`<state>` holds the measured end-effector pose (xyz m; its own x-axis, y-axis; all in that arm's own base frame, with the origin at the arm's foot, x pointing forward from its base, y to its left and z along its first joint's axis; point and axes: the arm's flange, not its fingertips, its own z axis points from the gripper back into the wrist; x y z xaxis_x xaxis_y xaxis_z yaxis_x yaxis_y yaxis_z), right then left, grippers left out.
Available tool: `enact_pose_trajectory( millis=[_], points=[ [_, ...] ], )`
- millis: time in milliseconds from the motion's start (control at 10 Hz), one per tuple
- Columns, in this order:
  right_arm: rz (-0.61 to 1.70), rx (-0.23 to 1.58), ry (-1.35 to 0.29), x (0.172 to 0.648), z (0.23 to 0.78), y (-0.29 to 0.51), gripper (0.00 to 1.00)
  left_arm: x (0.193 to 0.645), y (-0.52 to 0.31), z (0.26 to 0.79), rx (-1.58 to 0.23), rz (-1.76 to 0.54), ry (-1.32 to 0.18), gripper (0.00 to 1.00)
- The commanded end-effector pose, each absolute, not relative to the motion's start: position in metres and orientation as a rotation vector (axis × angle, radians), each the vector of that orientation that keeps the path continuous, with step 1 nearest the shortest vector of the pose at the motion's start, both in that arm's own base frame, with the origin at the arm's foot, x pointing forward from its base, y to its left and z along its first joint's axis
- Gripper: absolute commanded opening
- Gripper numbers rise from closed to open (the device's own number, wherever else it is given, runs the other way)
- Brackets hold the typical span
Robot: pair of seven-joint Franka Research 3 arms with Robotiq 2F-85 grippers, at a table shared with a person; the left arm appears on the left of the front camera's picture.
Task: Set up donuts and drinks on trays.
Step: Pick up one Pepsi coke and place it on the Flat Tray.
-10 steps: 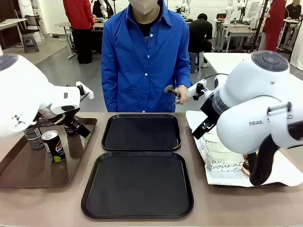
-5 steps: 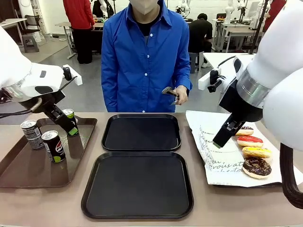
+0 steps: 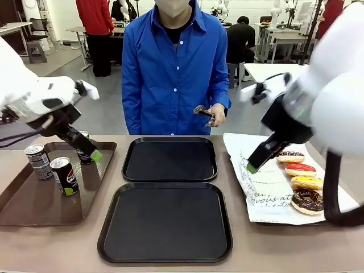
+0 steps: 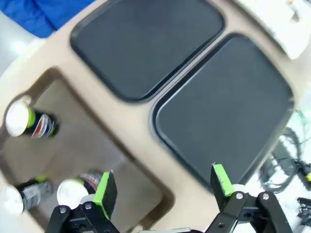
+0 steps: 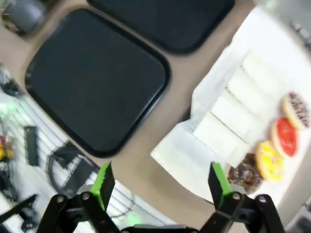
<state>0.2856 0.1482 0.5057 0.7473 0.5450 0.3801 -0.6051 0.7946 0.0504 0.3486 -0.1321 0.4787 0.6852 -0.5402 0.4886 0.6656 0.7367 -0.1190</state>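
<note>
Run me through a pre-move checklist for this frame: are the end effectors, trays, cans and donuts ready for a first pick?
1. Jaws of the left end effector apart, nothing held: ok.
2. Jaws of the right end effector apart, nothing held: ok.
3. Both the far black tray and the near black tray bare: ok.
4. All three cans upright on the brown tray: ok.
5. Gap between the left end effector and the rear can: cannot tell; a finger overlaps it in the front view.
6. Four donuts uncovered on the white paper: ok.
</note>
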Motion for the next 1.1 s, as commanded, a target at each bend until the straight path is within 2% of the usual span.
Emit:
enact_pose_trajectory(
  millis=[0,100,300,600,1000],
  points=[
    [0.254,0.777,-0.375,0.299,0.473,0.073,1.00,0.376,-0.077,0.487,-0.968,-0.427,-0.421,1.00],
    [0.135,0.896,-0.368,0.302,0.460,0.040,1.00,0.376,-0.056,0.488,-1.125,-0.368,-0.403,1.00],
    [-0.031,1.085,-0.377,0.298,0.438,-0.023,1.00,0.381,-0.007,0.489,-1.275,-0.271,-0.359,1.00],
    [-0.160,1.234,-0.466,0.266,0.420,-0.097,1.00,0.380,0.062,0.479,-1.270,-0.104,-0.352,1.00],
    [-0.199,1.272,-0.501,0.227,0.425,-0.147,1.00,0.370,0.133,0.446,-1.290,0.035,-0.325,1.00]
  ],
)
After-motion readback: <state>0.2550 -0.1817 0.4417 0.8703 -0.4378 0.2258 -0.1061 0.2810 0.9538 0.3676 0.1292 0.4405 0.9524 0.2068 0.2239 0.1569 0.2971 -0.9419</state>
